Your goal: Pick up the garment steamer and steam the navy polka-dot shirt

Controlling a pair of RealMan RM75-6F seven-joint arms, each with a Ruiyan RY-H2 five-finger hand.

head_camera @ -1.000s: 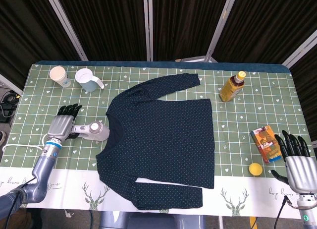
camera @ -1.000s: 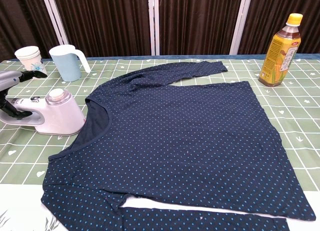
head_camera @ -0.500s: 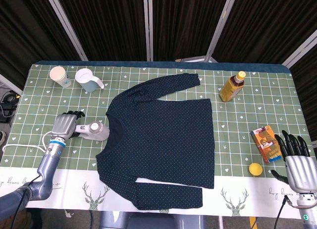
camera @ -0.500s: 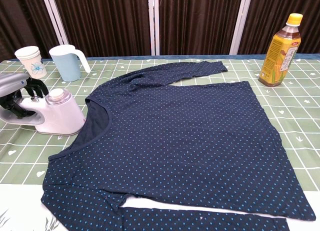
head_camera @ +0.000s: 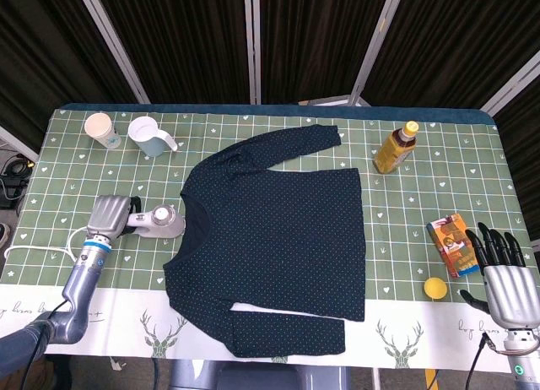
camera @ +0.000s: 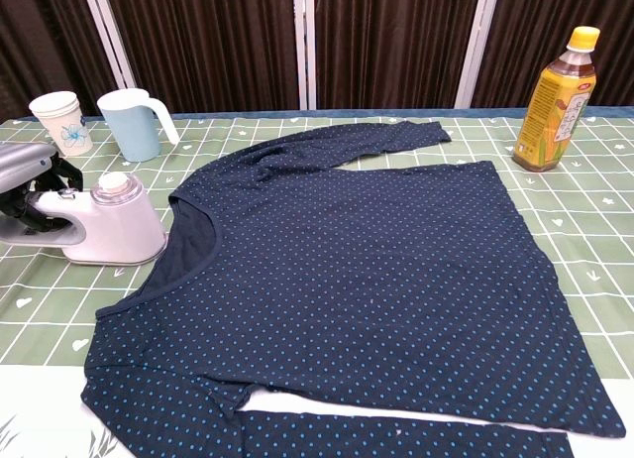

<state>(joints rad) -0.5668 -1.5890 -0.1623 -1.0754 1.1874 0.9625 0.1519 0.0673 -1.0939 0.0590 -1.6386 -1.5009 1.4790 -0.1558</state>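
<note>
The navy polka-dot shirt (head_camera: pixel 274 238) lies flat in the middle of the table, collar toward the left; in the chest view the shirt (camera: pixel 357 280) fills most of the foreground. A white garment steamer (head_camera: pixel 166 223) lies on the cloth just left of the collar, also visible as the steamer (camera: pixel 111 226) in the chest view. My left hand (head_camera: pixel 110 216) wraps its fingers (camera: pixel 45 180) around the steamer's handle. Near the table's front right corner, my right hand (head_camera: pixel 506 282) rests with fingers spread and nothing in it.
A paper cup (head_camera: pixel 99 128) and a pale blue pitcher (head_camera: pixel 150 135) stand at the back left. A tea bottle (head_camera: pixel 395 148) stands at the back right. A snack box (head_camera: pixel 453 244) and a yellow ball (head_camera: pixel 434 288) lie close to my right hand.
My left hand's fingers, spread over the steamer handle a second ago, have curled down and closed around it. The right hand has barely moved.
</note>
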